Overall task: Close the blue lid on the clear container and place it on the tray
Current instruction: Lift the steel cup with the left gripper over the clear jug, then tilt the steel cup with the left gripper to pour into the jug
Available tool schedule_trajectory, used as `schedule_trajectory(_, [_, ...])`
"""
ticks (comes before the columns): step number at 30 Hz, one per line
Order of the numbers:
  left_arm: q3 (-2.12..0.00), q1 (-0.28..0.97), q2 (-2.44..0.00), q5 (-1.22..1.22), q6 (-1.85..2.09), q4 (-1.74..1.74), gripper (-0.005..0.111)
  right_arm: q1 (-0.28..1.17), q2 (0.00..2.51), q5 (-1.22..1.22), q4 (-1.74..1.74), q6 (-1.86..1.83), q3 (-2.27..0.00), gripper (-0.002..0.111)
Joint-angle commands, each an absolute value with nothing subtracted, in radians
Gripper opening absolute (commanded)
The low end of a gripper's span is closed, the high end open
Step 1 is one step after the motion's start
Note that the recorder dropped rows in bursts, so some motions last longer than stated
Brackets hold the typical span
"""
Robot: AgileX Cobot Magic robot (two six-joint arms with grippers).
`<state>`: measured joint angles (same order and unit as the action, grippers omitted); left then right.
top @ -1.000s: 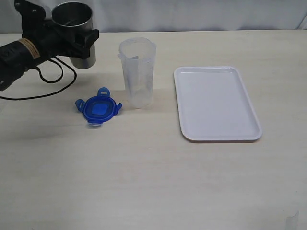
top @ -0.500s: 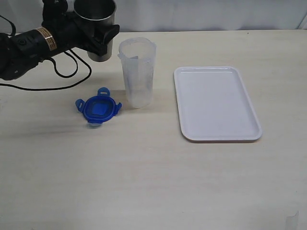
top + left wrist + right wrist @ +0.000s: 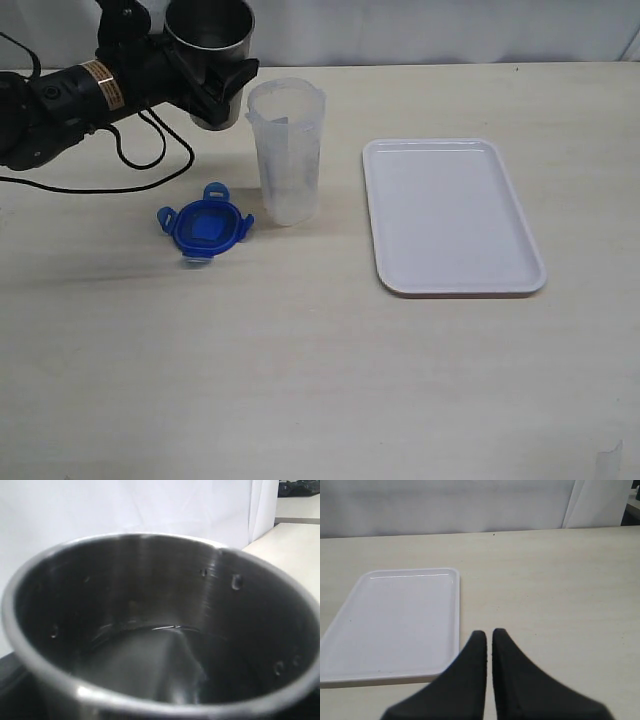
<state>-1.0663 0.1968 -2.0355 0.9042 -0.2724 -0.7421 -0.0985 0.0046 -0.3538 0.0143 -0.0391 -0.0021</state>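
Observation:
The blue lid point(image 3: 205, 227) lies flat on the table, left of the clear container point(image 3: 287, 150), which stands upright and uncovered. The white tray point(image 3: 450, 215) lies to the right with nothing on it. My left gripper point(image 3: 214, 82) is shut on a grey steel cup point(image 3: 211, 45), held in the air just left of and behind the container's rim. That cup point(image 3: 150, 630) fills the left wrist view, with droplets on its inner wall. My right gripper point(image 3: 489, 632) is shut on nothing, high over the table beside the tray's point(image 3: 395, 625) near corner; it is out of the exterior view.
The left arm and its black cable point(image 3: 120, 165) stretch across the table's far left. Bare tabletop lies in front of the lid, the container and the tray. A white backdrop runs along the far edge.
My left arm has carried the steel cup to the right and slightly upward, from the far left corner to just beside the clear container. Lid, container and tray have not moved.

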Motion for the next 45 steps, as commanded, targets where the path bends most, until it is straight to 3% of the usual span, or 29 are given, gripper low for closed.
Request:
schedule_trajectory(1, [-1.092,0.210,-2.023,0.951,-0.268,-0.718,0.000,-0.103,0.000,-0.343,0.013,-0.038,0.000,0.004])
schedule_trajectory(17, [-1.142,0.235,-2.027,0.933,-0.273,-0.722,0.000,-0.103,0.000,-0.343,0.013,-0.038,0.000,0.004])
schedule_trajectory(45, [-1.142,0.235,-2.027,0.918,0.128,-0.722,0.000,-0.103,0.000,-0.343,0.013,-0.038,0.000,0.004])
